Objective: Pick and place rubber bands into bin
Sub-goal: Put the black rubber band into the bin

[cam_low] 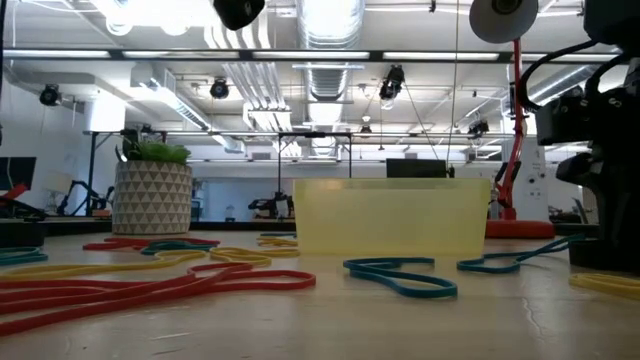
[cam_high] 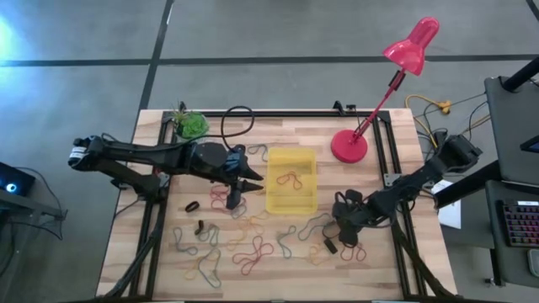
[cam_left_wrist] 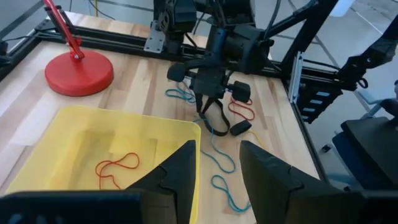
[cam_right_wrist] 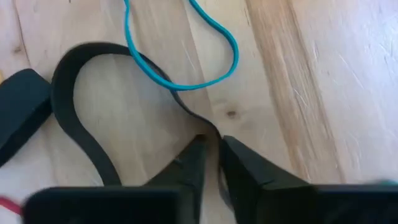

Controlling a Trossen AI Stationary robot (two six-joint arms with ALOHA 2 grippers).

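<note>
Right wrist view shows the right gripper (cam_right_wrist: 211,146) pinched nearly closed on a flat, wide black band (cam_right_wrist: 74,124) lying on pale wood-grain table (cam_right_wrist: 323,74), beside a thin teal loop (cam_right_wrist: 186,56). Left gripper (cam_left_wrist: 217,168) hovers part-open and empty just left of the translucent yellow bin (cam_left_wrist: 74,130), holding one red band (cam_left_wrist: 115,168); no writing is legible.

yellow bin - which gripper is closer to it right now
Left. The left gripper hovers just beside the bin, near its left wall. The right gripper is down at the table off the bin's right front corner, closing on a black band.
</note>
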